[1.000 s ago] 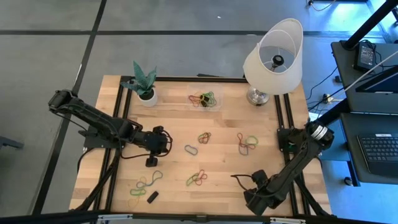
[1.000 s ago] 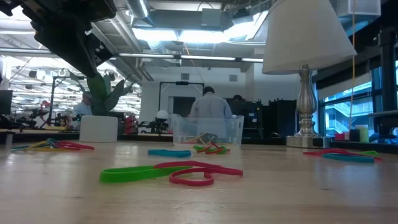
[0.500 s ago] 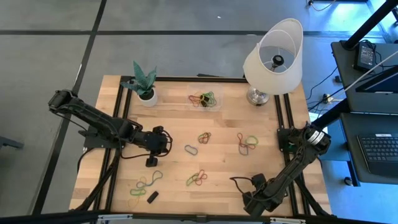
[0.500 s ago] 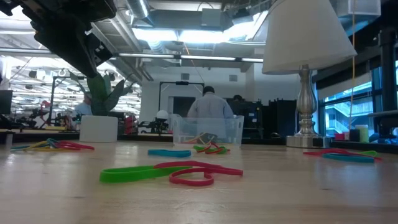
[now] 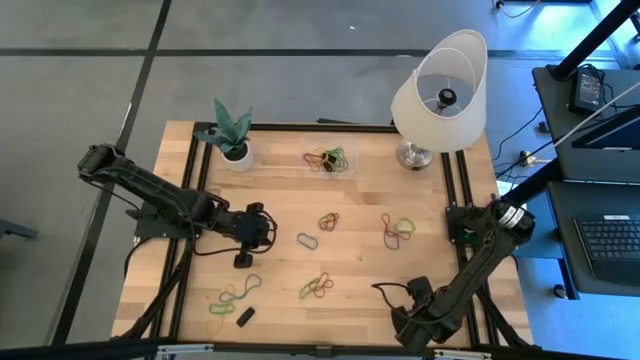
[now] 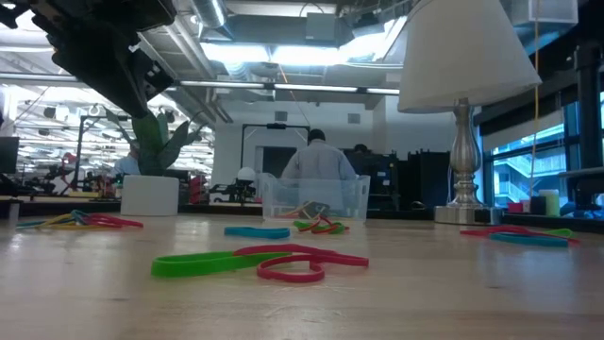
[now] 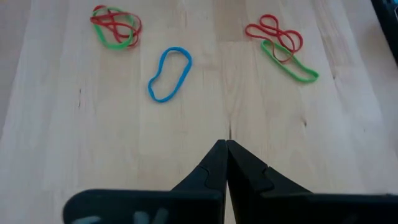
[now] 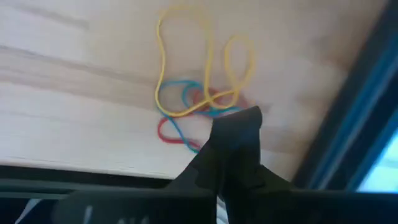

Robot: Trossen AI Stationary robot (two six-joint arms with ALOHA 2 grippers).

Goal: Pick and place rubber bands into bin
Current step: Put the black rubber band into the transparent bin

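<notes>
Low right in the high view, the right gripper (image 8: 233, 134) is closed at a yellow, blue and red tangle of rubber bands (image 8: 199, 99); whether it grips them is unclear. The bin (image 5: 330, 160) lies up-frame, leftward.

Both arms: matte black, slender jointed links with rounded housings at the joints. Left arm (image 5: 165, 198) ends in a blocky black wrist. Right arm (image 5: 478, 260) carries a silver ring near its base. Jaws: black, tapered, wedge-shaped, smooth-faced, no markings visible.
</notes>
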